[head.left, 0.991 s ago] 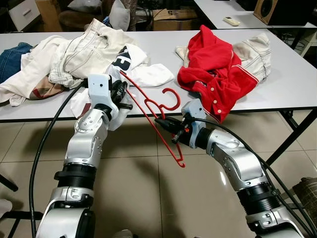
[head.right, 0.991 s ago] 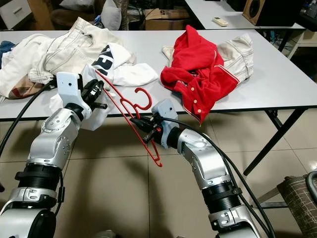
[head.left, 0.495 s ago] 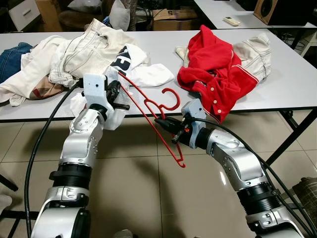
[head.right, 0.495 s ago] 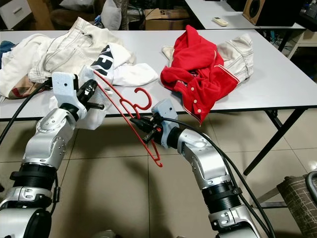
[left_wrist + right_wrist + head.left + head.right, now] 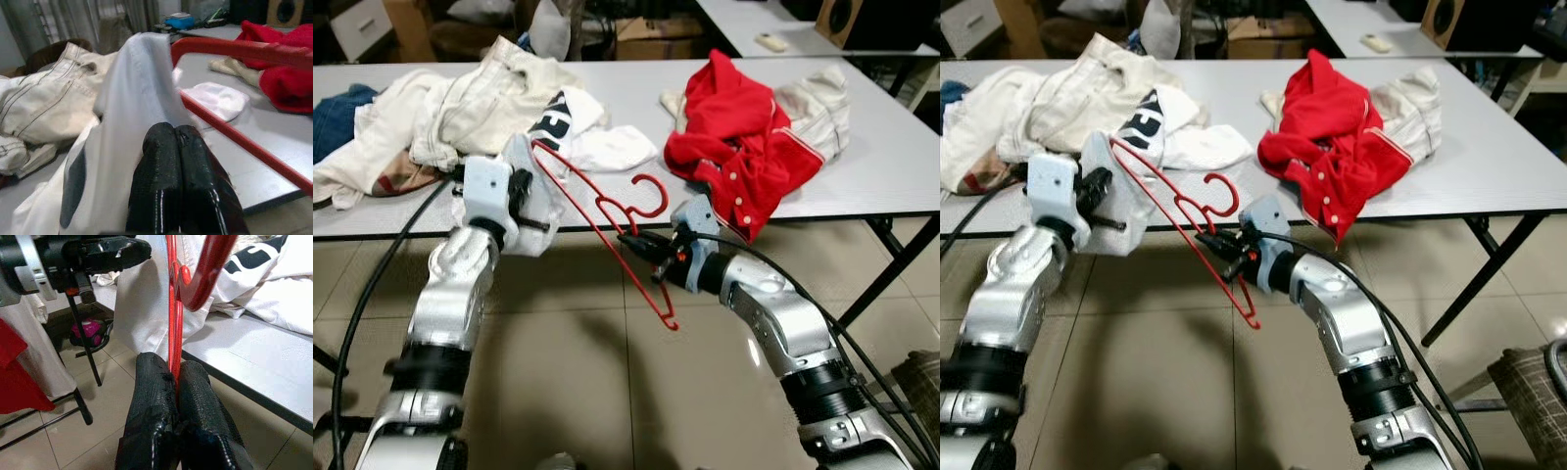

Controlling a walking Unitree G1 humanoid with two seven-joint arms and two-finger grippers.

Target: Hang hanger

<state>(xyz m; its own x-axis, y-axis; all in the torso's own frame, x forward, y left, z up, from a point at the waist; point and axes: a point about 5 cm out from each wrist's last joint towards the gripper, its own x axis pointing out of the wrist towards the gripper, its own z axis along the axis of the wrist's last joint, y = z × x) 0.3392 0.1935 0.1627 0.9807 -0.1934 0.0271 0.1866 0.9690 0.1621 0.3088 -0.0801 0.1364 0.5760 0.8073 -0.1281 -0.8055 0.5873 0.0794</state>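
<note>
My right pincer (image 5: 1217, 241) was clamped on the red hanger (image 5: 607, 223). My left pincer (image 5: 172, 147), seemingly pinching the white shirt (image 5: 134, 98), needed to draw its fabric over the hanger's upper arm.

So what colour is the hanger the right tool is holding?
Red: the hanger is solid red plastic, clearest in the left eye view.

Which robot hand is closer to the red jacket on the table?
The right one. The right gripper holds the red hanger just below the table edge, near the red jacket. The left gripper, pinching the white shirt, sits farther off, toward the clothes pile.
</note>
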